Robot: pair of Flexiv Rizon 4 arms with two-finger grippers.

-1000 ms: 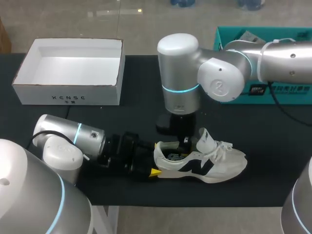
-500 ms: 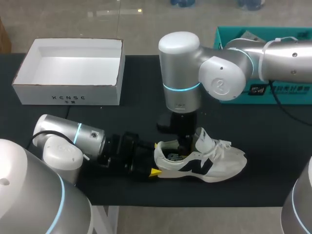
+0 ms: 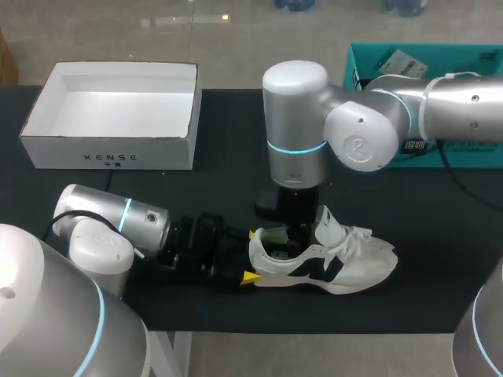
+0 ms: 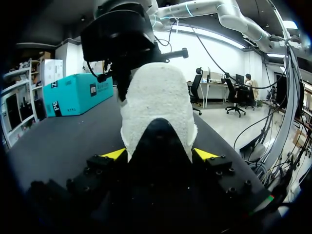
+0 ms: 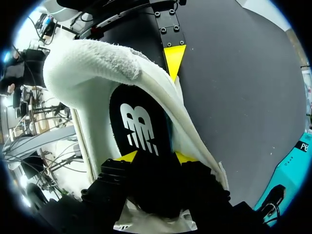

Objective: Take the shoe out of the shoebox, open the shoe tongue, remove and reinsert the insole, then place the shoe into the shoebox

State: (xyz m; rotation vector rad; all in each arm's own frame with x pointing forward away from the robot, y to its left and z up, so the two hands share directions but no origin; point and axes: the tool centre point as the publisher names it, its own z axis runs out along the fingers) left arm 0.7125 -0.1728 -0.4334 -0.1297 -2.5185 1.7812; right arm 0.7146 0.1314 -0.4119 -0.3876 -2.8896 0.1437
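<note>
Shoe (image 3: 330, 263) resting on its sole on the black table (image 3: 424, 204), toe toward our right, close to the edge nearest us. Our left arm lies low and level, coming in from the left. The left gripper (image 4: 159, 155) pinches the white heel from both sides, its yellow tips pressed against it. Our right arm comes in from the right and bends at the elbow, with its wrist pointing straight down over the shoe's opening. The right gripper (image 5: 156, 157) sits inside the collar, just behind the raised tongue (image 3: 328, 225) and over the black insole (image 5: 139, 129). It is partly spread, not pinching. White shoebox (image 3: 110, 145) stands open at back left, well apart from the shoe.
</note>
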